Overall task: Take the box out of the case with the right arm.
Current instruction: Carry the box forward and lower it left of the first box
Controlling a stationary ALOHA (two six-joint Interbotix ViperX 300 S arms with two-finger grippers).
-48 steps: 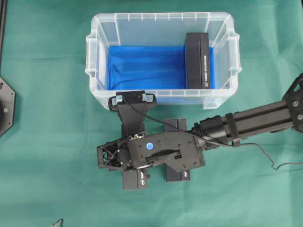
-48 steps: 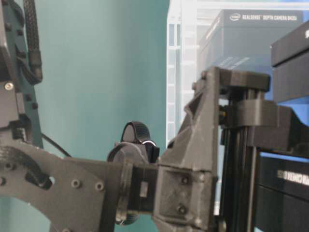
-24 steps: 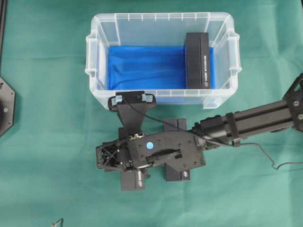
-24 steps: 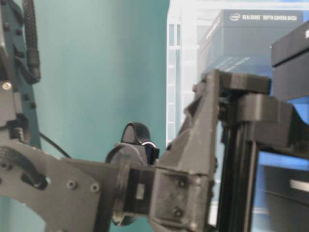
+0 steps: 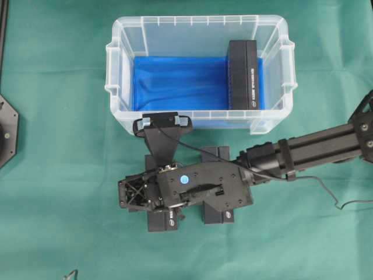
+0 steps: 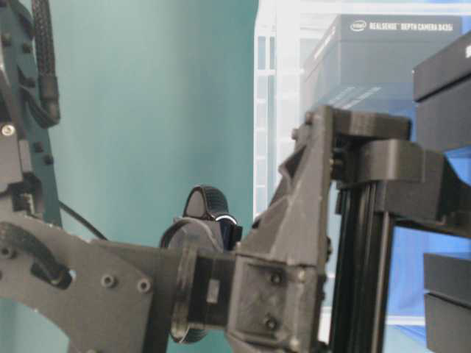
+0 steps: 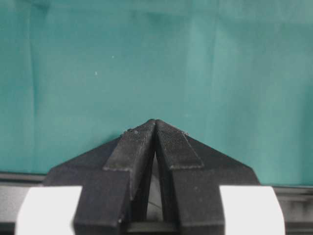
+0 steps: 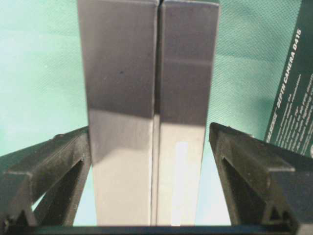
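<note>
The clear case with its blue floor sheet stands at the back of the green cloth. One black box lies inside it along the right wall, also seen through the case wall. My right gripper hovers in front of the case, open, its jaws straddling a second black box that rests on the cloth. A narrow gap shows on each side of that box. My left gripper is shut on nothing, above bare cloth.
A third black box lies on the cloth just right of the straddled one, its printed side in the right wrist view. The right arm's long link crosses from the right edge. A black base sits at the left edge.
The right jaws have spread wider. The box between them has dropped lower in the table-level view and shifted slightly left in the overhead view. The left gripper's earlier state is not shown.
</note>
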